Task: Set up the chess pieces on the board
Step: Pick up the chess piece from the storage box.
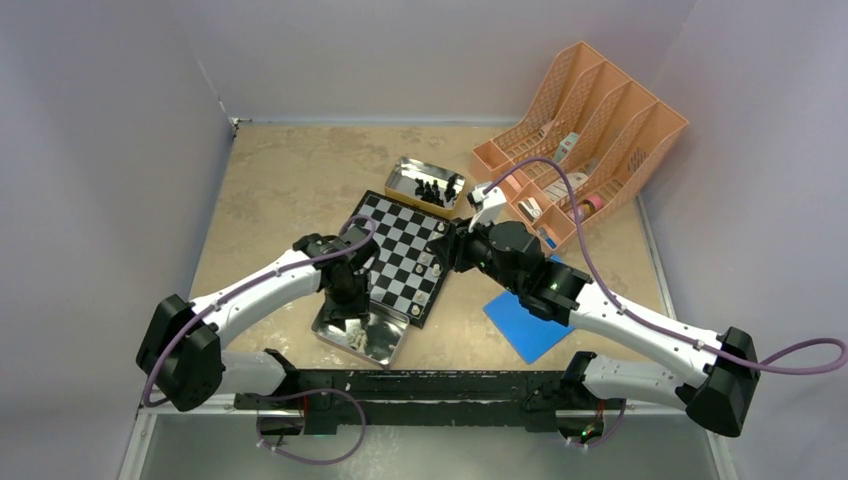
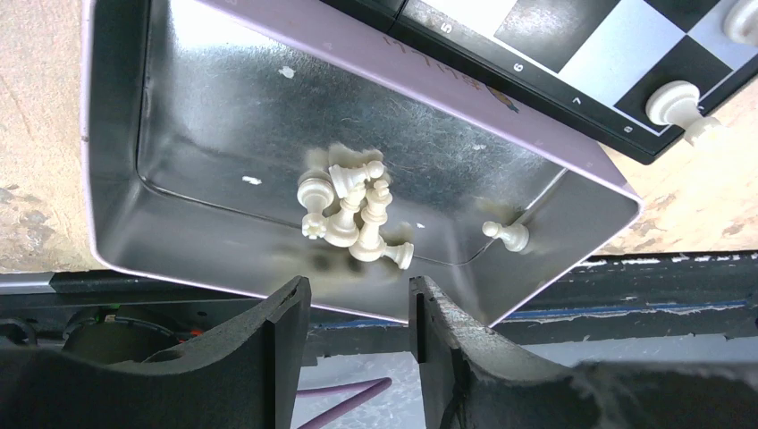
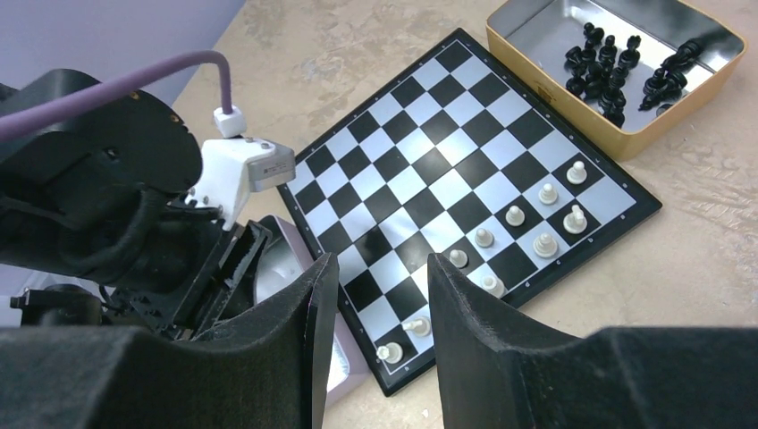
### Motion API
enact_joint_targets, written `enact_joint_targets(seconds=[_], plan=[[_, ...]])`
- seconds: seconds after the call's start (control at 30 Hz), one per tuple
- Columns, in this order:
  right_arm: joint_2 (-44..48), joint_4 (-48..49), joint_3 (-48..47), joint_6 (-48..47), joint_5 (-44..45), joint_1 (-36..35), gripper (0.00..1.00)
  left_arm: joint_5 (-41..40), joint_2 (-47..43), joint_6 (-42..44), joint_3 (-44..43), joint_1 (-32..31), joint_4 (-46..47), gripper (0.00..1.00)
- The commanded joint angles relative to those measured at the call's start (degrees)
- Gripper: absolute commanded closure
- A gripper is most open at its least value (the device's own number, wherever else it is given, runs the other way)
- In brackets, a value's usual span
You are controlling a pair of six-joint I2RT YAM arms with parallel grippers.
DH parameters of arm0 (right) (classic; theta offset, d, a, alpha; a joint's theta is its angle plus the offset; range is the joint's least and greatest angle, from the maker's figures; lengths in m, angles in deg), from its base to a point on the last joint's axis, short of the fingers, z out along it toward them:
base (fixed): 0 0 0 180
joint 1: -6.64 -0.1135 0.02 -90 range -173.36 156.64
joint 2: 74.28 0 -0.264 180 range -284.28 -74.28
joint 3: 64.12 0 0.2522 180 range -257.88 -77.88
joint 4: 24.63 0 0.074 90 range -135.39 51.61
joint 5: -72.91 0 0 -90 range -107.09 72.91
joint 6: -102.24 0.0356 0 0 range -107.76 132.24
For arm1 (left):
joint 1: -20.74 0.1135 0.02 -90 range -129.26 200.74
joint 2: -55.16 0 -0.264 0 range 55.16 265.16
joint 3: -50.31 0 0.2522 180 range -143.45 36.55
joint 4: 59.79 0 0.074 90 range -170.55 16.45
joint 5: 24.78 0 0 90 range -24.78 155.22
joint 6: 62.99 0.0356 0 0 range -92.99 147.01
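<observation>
The checkered board [image 1: 397,252] lies mid-table; it also shows in the right wrist view [image 3: 429,152]. Several cream-white pieces [image 3: 514,215] stand along its right edge. More white pieces [image 2: 350,210] lie heaped in a silver tin [image 2: 206,116], with one pawn [image 2: 507,234] apart from them. Black pieces [image 3: 612,67] sit in a gold tin [image 3: 706,63]. My left gripper [image 2: 357,304] is open and empty, just above the white pieces in the silver tin. My right gripper [image 3: 380,268] is open and empty, above the board's right edge.
An orange file rack [image 1: 580,130] stands at the back right. A blue flat square [image 1: 530,322] lies under the right arm. The gold tin [image 1: 425,183] is behind the board and the silver tin [image 1: 378,338] in front of it. The left arm [image 3: 89,179] is close beside my right gripper.
</observation>
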Motion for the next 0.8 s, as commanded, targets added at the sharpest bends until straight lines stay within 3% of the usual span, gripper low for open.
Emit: enact_joint_targets(seconds=[0.0,0.27,0.57,0.77], plan=[[1.4,2.6,0.3,-1.1,-0.7,-0.4,0.56,0.7,2.4,-0.4,0.4,0.3,0.5,0.56],[1.4,2.5,0.0,-1.3,-0.8,-0.4,0.56,0.3,8.9,1.2,1.4,0.3,1.7,0.59],[1.7,2.3,0.0,-1.6,-0.6,-0.4,0.56,-2.4,10.6,0.3,1.1,0.4,0.9,0.54],[2.1,2.4,0.2,-1.7,-0.6,-0.3,0.56,-2.5,12.1,0.4,1.0,0.5,0.9,0.56]])
